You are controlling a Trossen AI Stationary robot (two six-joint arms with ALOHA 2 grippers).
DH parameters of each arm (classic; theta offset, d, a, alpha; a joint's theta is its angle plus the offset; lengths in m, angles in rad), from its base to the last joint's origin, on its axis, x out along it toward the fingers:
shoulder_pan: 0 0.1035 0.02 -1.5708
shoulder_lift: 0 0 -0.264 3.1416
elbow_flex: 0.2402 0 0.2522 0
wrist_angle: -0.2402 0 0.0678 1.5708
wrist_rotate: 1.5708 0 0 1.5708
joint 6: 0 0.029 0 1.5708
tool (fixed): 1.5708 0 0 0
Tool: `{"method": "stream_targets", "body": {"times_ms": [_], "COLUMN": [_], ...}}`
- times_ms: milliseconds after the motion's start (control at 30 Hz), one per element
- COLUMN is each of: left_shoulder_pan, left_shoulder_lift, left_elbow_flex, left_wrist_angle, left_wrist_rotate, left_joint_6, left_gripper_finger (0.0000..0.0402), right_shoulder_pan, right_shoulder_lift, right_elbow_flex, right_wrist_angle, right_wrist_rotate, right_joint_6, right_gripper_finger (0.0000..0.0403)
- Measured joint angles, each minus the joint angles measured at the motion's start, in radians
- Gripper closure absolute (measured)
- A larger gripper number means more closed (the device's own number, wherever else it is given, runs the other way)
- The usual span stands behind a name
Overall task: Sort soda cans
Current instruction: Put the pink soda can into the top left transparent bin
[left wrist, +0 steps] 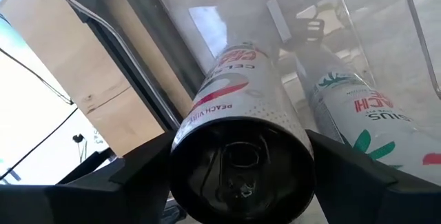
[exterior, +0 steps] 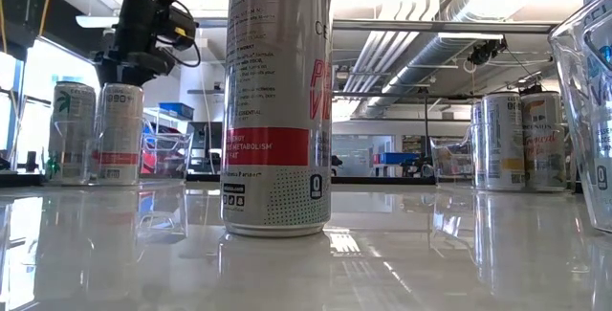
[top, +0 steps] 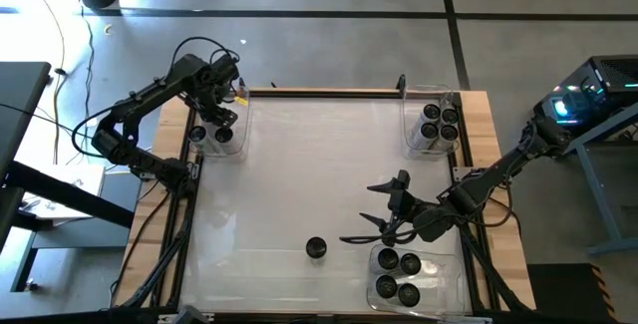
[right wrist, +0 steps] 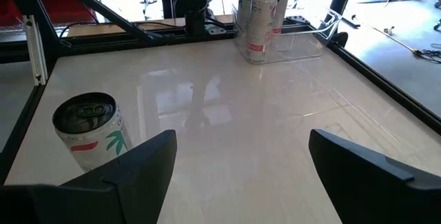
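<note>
the lone white-sided soda can with dark round top [top: 316,248] stands near the table's front edge, awaiting sorting; the right gripper [top: 374,226], fingers spread and empty, hovers beside it and should approach it next. at the far left corner, the left gripper [top: 218,115] straddles a can [left wrist: 238,162] in the clear plastic bin [top: 239,141], probably releasing it.
</note>
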Motion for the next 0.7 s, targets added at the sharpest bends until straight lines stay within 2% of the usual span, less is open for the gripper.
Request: {"method": "stream_targets", "body": {"times_ms": [300, 700], "left_shoulder_pan": [0.011, 0.011], "left_shoulder_lift": [0.0, 0.0], "left_elbow_flex": [0.001, 0.024], "left_wrist_angle": [-0.038, -0.057], "left_wrist_rotate": [0.031, 0.027], "left_joint_6": [0.041, 0.043], "left_gripper_finger": [0.007, 0.0067], "right_shoulder_pan": [0.0, 0.0], "right_shoulder_lift": [0.0, 0.0], "right_elbow_flex": [0.0, 0.0], "right_wrist_angle": [0.0, 0.0], "right_wrist_rotate": [-0.015, -0.014], "right_joint_6": [0.0, -0.008], "right_gripper_finger": [0.0075, 0.0075]}}
